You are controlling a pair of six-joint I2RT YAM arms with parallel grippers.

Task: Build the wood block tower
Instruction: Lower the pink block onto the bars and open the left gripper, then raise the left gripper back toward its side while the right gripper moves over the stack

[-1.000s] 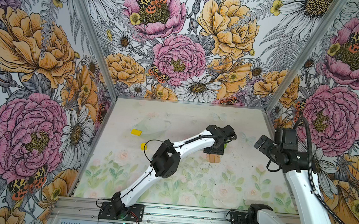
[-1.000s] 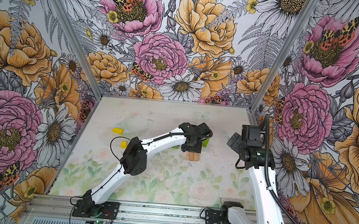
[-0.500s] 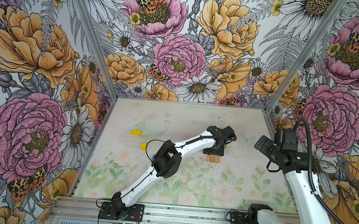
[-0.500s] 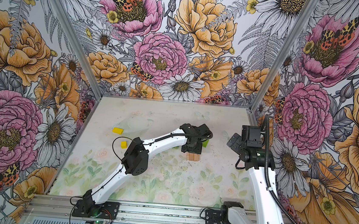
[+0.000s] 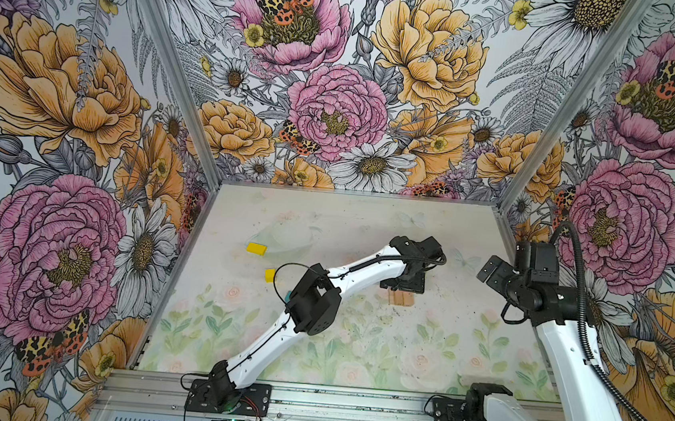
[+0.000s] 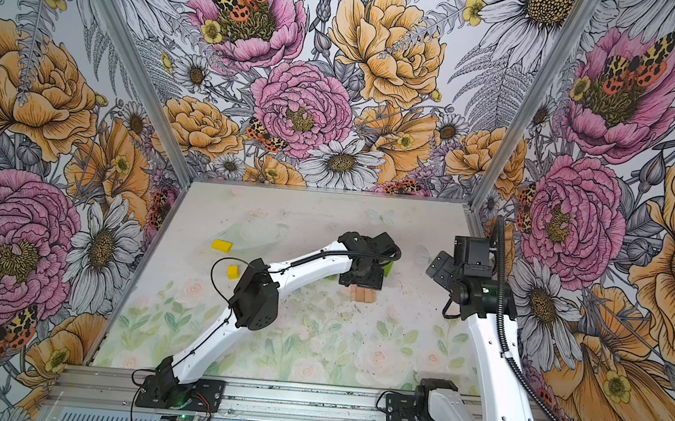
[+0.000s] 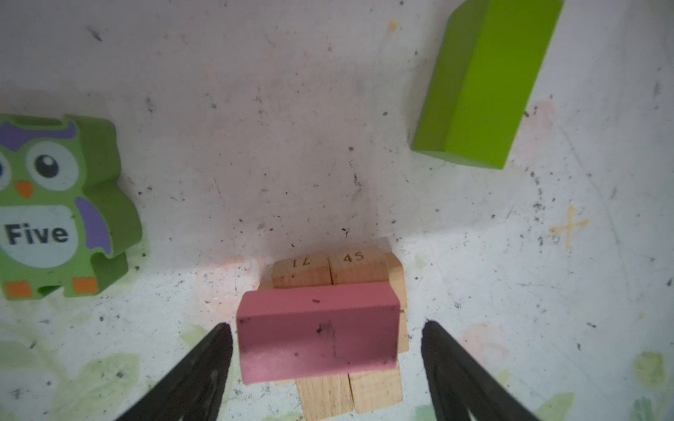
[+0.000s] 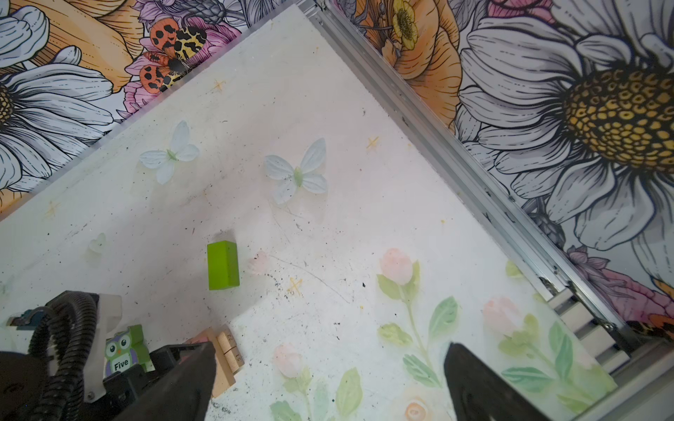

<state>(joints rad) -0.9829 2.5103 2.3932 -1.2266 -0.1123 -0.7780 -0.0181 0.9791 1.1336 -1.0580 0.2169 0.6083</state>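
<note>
The wood block tower [image 7: 330,268] is a low stack: tan bars lying crosswise in two layers, with a pink bar [image 7: 317,328] flat on top. My left gripper [image 7: 326,326] hangs right over it, open. Its fingers [image 7: 204,368] flank the pink bar's ends with a gap on each side. In both top views the gripper's body hides most of the stack [image 5: 401,298]. A lime-green bar [image 7: 481,84] and an owl-printed piece [image 7: 62,204] lie loose beside the stack. My right gripper [image 8: 330,350] is open and empty, raised at the right [image 5: 489,270].
Two yellow blocks [image 5: 256,248] [image 5: 269,274] lie to the left of the left arm. A teal block [image 5: 287,296] peeks out beside that arm's elbow. The metal frame rail [image 8: 456,156] and the floral walls enclose the table on three sides.
My left gripper has opened and let go of the pink bar, which stays on the tan bars. The right arm has not moved.
</note>
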